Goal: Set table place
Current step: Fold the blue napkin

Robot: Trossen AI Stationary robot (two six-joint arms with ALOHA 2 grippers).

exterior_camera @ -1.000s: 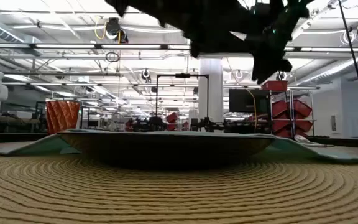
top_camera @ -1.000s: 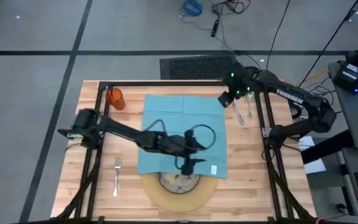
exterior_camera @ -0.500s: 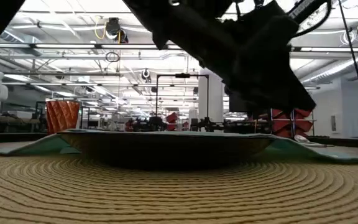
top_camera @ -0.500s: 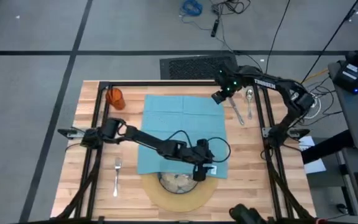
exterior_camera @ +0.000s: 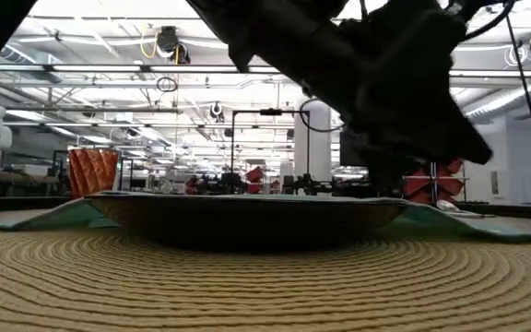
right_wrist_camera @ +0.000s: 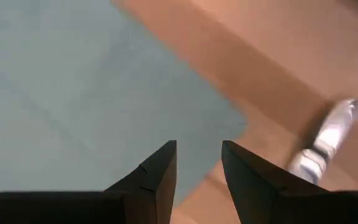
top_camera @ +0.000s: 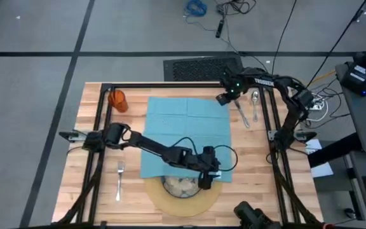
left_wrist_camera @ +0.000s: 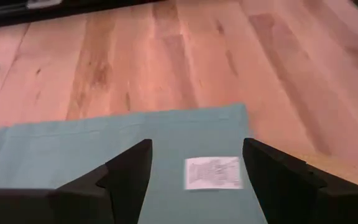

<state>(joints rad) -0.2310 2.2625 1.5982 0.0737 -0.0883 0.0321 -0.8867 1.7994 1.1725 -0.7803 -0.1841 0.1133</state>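
Wooden table: both jaws parted, empty, over teal napkin.

The only lettering that can be made out is white "TROSSEN" print along the right arm over the table's far right corner, while the small white label on the teal napkin carries print too blurred to read.

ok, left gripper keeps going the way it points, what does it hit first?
Probably the teal napkin: the open left gripper points down at its corner near the white tag. Past that, bare table. Height is unclear.
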